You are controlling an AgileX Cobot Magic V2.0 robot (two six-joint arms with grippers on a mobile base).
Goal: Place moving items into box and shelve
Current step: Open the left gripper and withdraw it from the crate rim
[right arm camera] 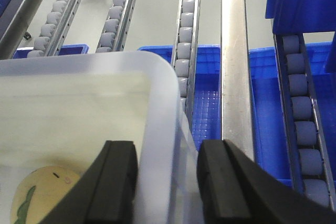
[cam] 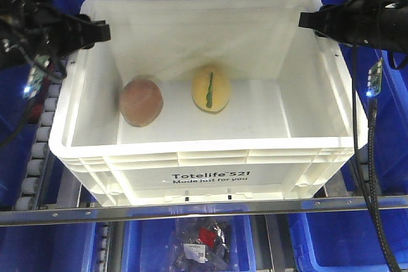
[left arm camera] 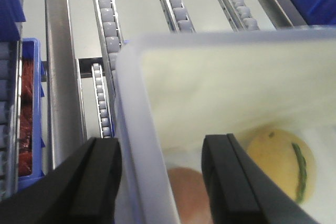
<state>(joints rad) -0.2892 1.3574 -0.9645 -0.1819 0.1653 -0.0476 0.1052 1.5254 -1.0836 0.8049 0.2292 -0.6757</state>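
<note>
Straddling opposite side walls of the box (cam: 210,176), left tool (left arm camera: 157,182) and right tool (right arm camera: 165,182) are at its rim.

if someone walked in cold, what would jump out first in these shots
The big white box fills the middle of the front view, sitting on roller rails with blue bins below. On its floor lie a pinkish-brown ball at left and a pale yellow egg shape with a green stripe beside it. The left gripper and right gripper each straddle a side wall at the far corners, jaws on either side of the wall.
</note>
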